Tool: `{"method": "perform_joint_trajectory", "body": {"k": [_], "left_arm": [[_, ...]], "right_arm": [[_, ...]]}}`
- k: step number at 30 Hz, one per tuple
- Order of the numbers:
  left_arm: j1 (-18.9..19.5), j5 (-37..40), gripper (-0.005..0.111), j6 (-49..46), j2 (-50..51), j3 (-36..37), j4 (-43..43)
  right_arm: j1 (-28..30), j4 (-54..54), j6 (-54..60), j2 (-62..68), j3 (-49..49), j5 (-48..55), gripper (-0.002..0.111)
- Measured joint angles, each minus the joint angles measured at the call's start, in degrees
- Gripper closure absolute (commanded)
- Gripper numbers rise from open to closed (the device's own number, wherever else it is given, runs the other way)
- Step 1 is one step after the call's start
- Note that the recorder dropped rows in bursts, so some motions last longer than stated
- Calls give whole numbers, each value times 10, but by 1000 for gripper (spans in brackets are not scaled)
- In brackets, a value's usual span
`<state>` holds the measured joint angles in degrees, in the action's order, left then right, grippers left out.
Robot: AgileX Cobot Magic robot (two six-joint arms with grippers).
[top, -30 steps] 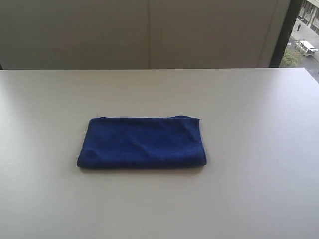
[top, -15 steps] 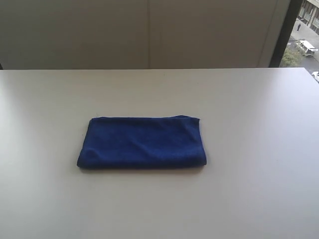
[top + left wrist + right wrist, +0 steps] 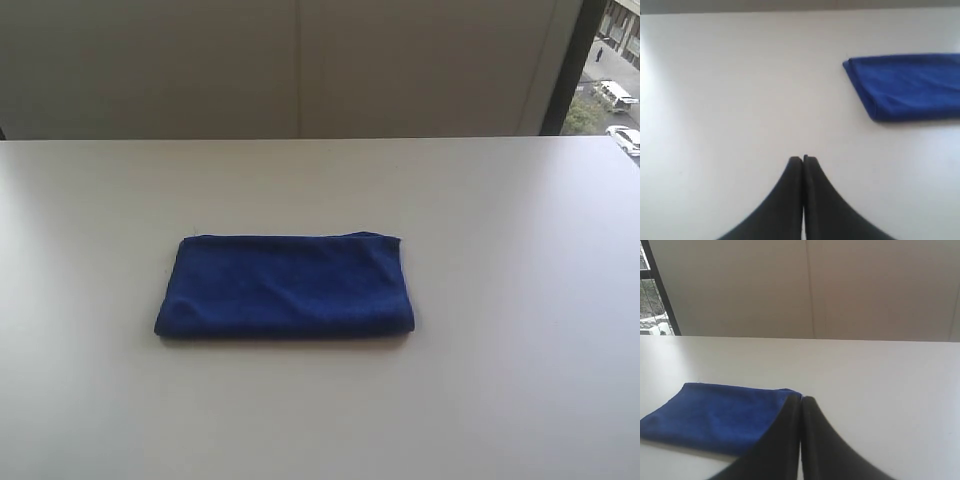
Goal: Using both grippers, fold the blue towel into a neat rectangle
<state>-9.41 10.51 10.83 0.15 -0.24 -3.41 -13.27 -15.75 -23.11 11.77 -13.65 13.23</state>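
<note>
Since nothing about the blue towel [image 3: 285, 287] has shifted over the last second, the folding looks finished. It lies flat near the middle of the white table [image 3: 500, 200] as a compact, layered rectangle with fairly even edges. The left gripper [image 3: 803, 159], fingers pressed together on nothing, hangs over bare tabletop well clear of the towel's short end. The right gripper [image 3: 801, 399], likewise clenched and empty, stands back from the towel's other end. A car [image 3: 622, 136] beyond the window has moved, and so has the left arm; only the right arm seems parked.
</note>
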Motion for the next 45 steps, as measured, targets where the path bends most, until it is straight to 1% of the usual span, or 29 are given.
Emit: {"method": "perform_joint_trajectory", "body": {"k": [2, 7, 9, 12, 16, 19, 45], "left_arm": [[0, 16, 107, -26, 0, 1, 2], [0, 23, 107, -47, 0, 1, 10], [6, 23, 107, -65, 0, 1, 19], [33, 23, 107, -108, 0, 1, 51], [75, 23, 107, -97, 0, 1, 64], [85, 23, 107, -70, 0, 1, 57], [86, 18, 107, -64, 0, 1, 51]], "right_arm": [[0, 0, 0, 0, 0, 0, 108], [0, 0, 0, 0, 0, 0, 108], [0, 0, 0, 0, 0, 0, 108], [0, 0, 0, 0, 0, 0, 108], [0, 0, 0, 0, 0, 0, 108], [0, 0, 0, 0, 0, 0, 108], [0, 0, 0, 0, 0, 0, 108]]}}
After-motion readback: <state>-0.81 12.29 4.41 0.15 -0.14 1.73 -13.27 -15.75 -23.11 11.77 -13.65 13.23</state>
